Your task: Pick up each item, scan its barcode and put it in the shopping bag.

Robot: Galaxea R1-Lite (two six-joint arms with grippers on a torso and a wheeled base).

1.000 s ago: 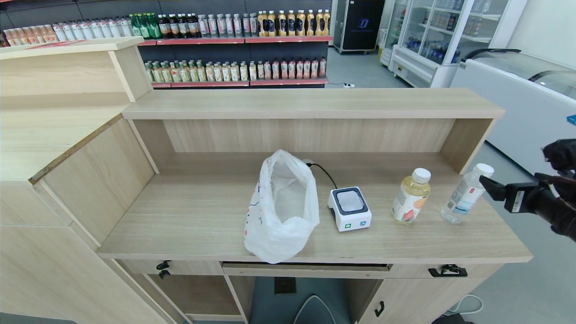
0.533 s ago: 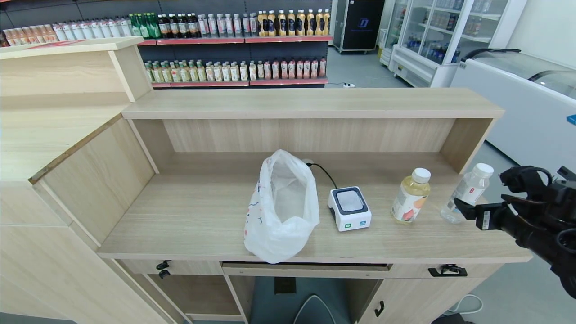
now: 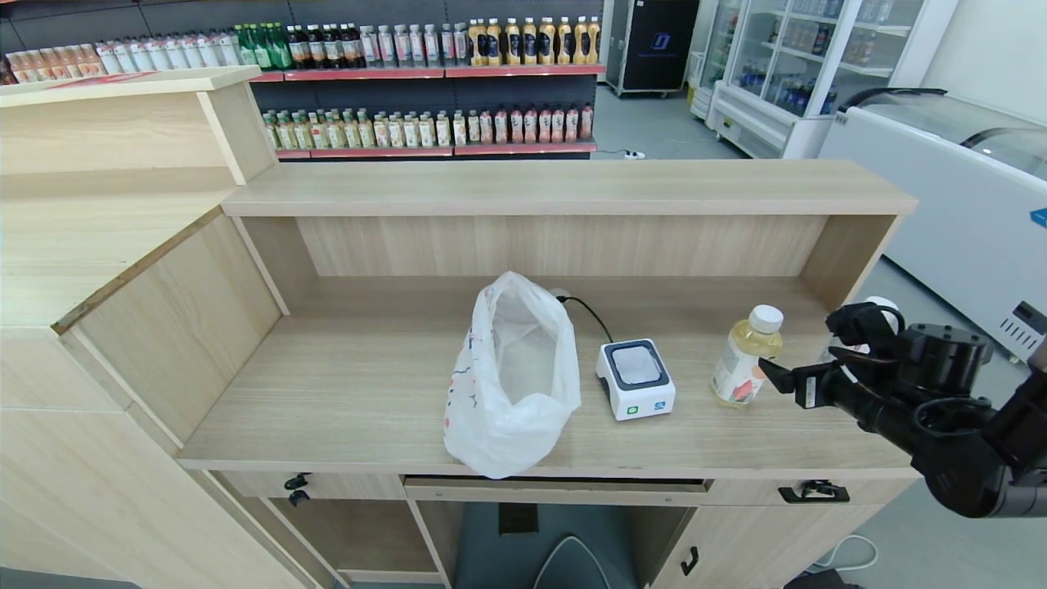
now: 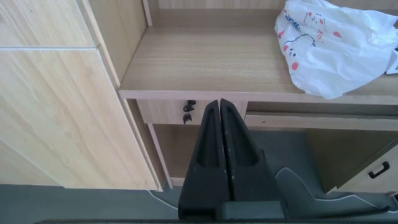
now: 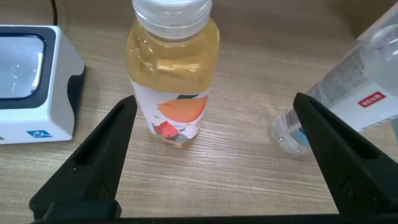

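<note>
Right jaws gaped wide, juice bottle (image 5: 173,74) just ahead between them, water bottle (image 5: 357,81) seemingly beyond one; left jaws clenched together.

The water bottle (image 3: 885,303) stands mostly hidden behind the right gripper (image 3: 802,343) and its arm, with little more than its white cap peeking out. In the right wrist view, the picture's edge cuts off the bottle's upper part, one side of the barcode scanner (image 5: 31,81) and the top of the juice bottle (image 5: 173,74) cap. The scanner's cable (image 3: 587,311) vanishes behind the shopping bag (image 3: 511,384). The bag's inside bottom cannot be seen.
</note>
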